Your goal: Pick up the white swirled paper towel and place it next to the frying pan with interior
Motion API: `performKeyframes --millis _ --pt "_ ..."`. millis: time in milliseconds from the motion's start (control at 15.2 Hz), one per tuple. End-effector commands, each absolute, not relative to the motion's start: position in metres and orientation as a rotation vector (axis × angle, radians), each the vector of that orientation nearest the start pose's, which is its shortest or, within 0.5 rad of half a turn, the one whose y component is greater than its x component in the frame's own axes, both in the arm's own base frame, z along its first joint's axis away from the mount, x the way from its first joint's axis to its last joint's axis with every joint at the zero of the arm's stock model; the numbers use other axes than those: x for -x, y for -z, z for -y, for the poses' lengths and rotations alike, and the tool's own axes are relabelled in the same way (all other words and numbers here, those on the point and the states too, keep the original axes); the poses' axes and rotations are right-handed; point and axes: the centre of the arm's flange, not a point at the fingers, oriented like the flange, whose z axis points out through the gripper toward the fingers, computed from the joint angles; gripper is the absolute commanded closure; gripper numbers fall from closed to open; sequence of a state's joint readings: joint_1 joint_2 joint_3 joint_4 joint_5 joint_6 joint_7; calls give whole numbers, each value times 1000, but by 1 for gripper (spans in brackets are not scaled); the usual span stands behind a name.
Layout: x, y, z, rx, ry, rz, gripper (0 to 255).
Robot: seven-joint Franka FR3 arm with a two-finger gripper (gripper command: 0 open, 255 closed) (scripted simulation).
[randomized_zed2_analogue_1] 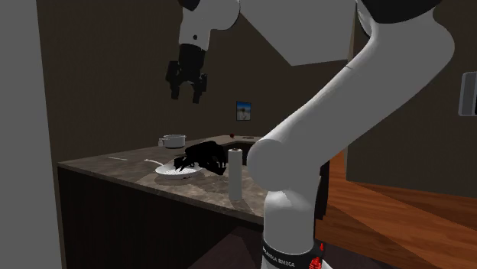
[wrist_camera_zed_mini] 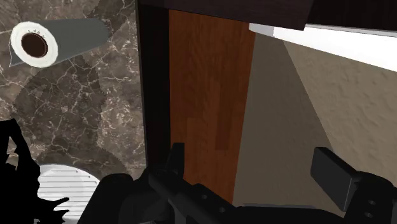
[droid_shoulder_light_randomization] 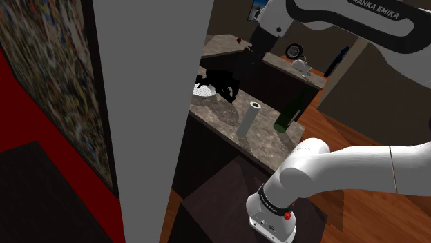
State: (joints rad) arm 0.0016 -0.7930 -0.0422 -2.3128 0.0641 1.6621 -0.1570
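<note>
A white paper towel roll stands upright on the dark marbled counter, near its front edge. From above, its brown core shows. Farther back on the counter lies the frying pan, with a white ribbed inside partly covered by a jagged black shape. My gripper hangs high above the counter, open, holding nothing. It looks down past the counter's edge at the wooden floor, with the roll and pan off to one side.
A dark green bottle stands on the counter beside the roll. A small pot sits behind the pan. A grey wall panel stands at the shoulder view's left. A second counter behind holds a kettle and a dark bottle.
</note>
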Motion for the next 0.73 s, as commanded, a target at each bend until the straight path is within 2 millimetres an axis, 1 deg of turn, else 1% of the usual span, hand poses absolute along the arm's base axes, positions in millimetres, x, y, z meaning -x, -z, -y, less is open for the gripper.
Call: performKeyframes --millis 0,660 --pt "-314 -622 11 3046 229 192 0" --pt "-328 -547 111 3097 150 168 0"
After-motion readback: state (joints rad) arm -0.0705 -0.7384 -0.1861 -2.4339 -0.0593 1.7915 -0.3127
